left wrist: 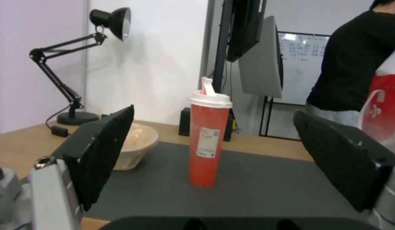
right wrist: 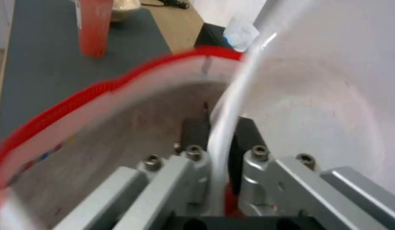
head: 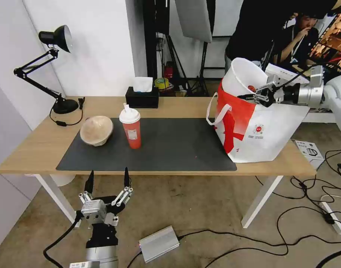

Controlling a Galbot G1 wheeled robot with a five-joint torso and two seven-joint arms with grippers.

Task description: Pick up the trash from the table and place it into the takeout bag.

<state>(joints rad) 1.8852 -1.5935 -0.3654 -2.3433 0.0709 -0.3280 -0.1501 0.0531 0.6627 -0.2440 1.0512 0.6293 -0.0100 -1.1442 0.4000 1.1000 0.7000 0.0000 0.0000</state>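
Note:
The wide white plastic bowl [head: 242, 74] hangs tilted on edge over the mouth of the takeout bag [head: 267, 130], which stands at the table's [head: 177, 106] right end. My right gripper [head: 250, 97] is shut on the bowl's rim [right wrist: 221, 127], just above the bag's red edge [right wrist: 99, 88]. The red cup with a white lid [head: 130, 128] stands upright on the dark grey mat [head: 170, 145], and the tan domed bowl [head: 96, 130] lies to its left. My left gripper [head: 107, 182] is open, above table height and in front of the table edge, facing the cup [left wrist: 208, 137] and tan bowl [left wrist: 138, 143].
A black desk lamp [head: 54, 41] stands at the table's back left and a black tissue box [head: 142, 97] at the back middle. On the floor lie a silver box [head: 159, 243], cables [head: 312, 186] and a small white carton [head: 308, 150].

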